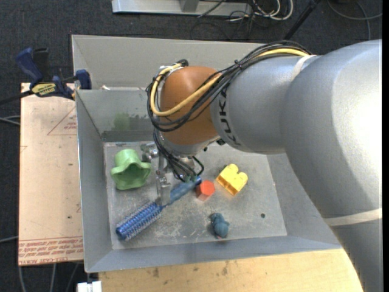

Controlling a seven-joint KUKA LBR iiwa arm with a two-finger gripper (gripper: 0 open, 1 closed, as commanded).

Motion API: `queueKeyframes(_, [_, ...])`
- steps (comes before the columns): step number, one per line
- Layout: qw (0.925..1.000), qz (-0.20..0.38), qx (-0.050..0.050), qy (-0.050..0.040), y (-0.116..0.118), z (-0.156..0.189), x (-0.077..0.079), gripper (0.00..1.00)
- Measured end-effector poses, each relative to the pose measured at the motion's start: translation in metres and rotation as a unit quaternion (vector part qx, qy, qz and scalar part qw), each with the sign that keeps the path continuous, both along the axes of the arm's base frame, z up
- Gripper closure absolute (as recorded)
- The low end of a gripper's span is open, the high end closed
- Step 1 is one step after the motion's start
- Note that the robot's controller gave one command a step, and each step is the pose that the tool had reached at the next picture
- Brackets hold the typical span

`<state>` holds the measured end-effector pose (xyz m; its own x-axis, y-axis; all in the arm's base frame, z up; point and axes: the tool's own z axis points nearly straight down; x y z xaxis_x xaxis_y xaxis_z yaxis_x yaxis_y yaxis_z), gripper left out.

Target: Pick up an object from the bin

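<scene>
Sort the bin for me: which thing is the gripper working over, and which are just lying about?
In play:
gripper, low over the handle end of the blue brush

Lying about:
green cup-like piece, left of the gripper
small orange block
yellow brick
blue lump

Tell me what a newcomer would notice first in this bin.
The big grey arm with its orange cover reaches in from the right, over the middle of the bin. Its gripper hangs low at the handle of the blue brush, which lies slantwise at the front left, next to a green cup. A yellow block, an orange cube and a blue lump lie to the right.
</scene>
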<state>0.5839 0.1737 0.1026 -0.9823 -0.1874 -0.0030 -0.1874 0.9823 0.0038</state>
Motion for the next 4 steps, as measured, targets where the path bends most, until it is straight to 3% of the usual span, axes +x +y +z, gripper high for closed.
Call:
queueKeyframes(1, [0.9968, 0.08, -0.002, 0.0015, -0.044, 0.008, -0.049, 0.0])
queueKeyframes(2, [0.9855, 0.17, -0.002, 0.0015, -0.035, -0.034, -0.052, 0.0])
queueKeyframes(3, [0.9857, 0.168, -0.001, 0.0007, -0.034, -0.034, -0.052, 0.0])
queueKeyframes(4, [0.9858, 0.168, -0.001, -0.0003, -0.034, -0.033, -0.051, 1.0])
